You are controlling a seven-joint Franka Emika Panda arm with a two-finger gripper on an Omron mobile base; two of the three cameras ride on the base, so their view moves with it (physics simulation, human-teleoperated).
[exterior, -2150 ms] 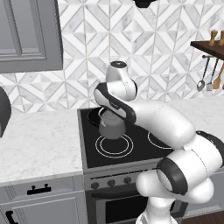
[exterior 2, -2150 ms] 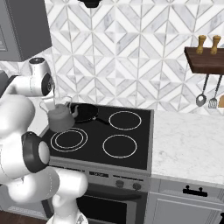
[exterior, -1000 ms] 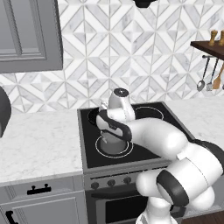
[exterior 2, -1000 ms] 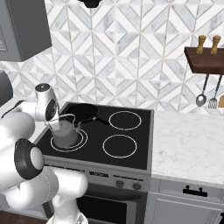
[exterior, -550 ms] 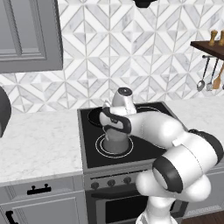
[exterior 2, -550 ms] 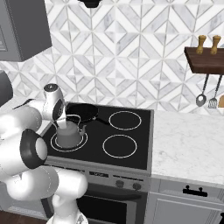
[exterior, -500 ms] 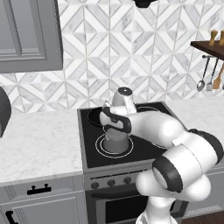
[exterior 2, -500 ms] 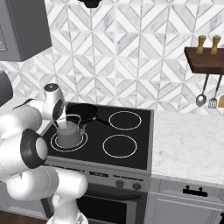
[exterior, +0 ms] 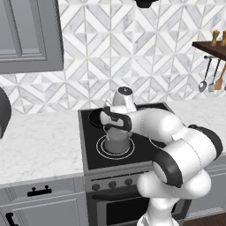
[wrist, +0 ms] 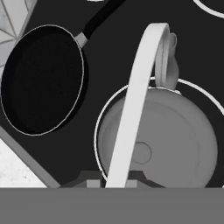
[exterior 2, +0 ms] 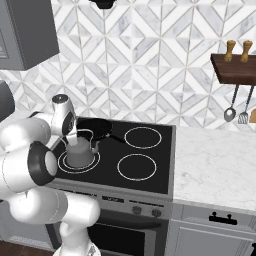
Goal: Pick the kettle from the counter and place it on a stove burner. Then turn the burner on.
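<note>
Though dull-grey, kettle [wrist: 175, 140] knob-lidded.

You're looking at a glossy white arm [exterior: 176, 145], fat rounded links w/ dark grey/black bands at the joints. Biggest joint cap is a white disc w/ black rim, low in left base view; same kind of round cap shows in right base view. Wrist ends in a white housing w/ a small dark cap on top.
</note>
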